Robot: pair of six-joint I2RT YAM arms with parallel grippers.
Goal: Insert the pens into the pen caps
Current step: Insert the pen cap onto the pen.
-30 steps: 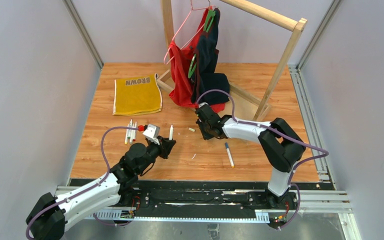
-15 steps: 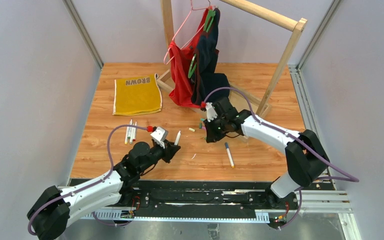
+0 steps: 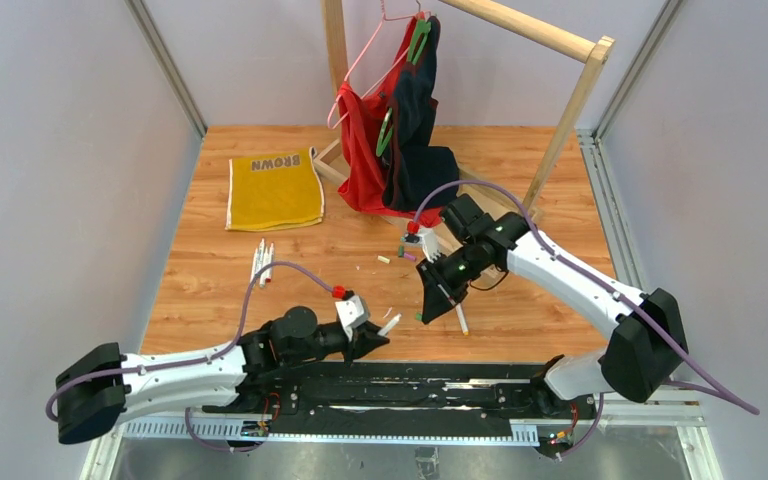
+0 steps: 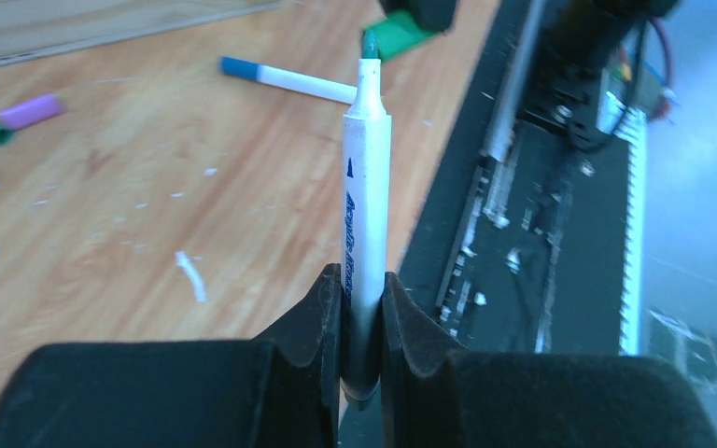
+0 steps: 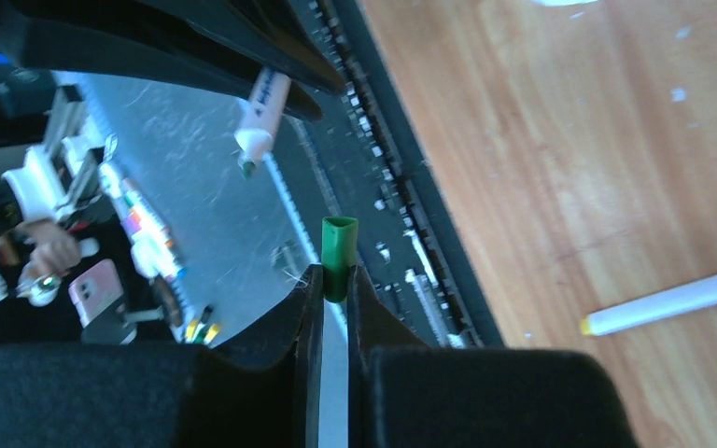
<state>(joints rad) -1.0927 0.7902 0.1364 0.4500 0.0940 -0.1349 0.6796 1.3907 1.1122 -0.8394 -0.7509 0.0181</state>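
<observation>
My left gripper (image 3: 372, 338) (image 4: 362, 280) is shut on a white pen (image 4: 366, 215) (image 3: 388, 325) with a bare green tip, held over the table's near edge. My right gripper (image 3: 427, 312) (image 5: 334, 275) is shut on a green pen cap (image 5: 338, 245) (image 4: 397, 33), held just beyond the pen's tip with a small gap between them. The held pen also shows in the right wrist view (image 5: 261, 103). A blue-ended pen (image 3: 457, 310) (image 4: 285, 79) lies on the table. More pens (image 3: 261, 262) lie at the left. Loose caps (image 3: 403, 250), one purple (image 4: 28, 110), lie mid-table.
A yellow cloth (image 3: 274, 188) lies at the back left. A wooden rack (image 3: 560, 110) with red and dark clothes (image 3: 390, 140) stands at the back. The black rail (image 3: 430, 385) runs along the near edge. White scraps (image 4: 189, 275) dot the wood.
Both arms moved toward the near edge. The left carried its pen right and nearer. The right lifted from the cap cluster with the green cap and swung down to face the pen.
</observation>
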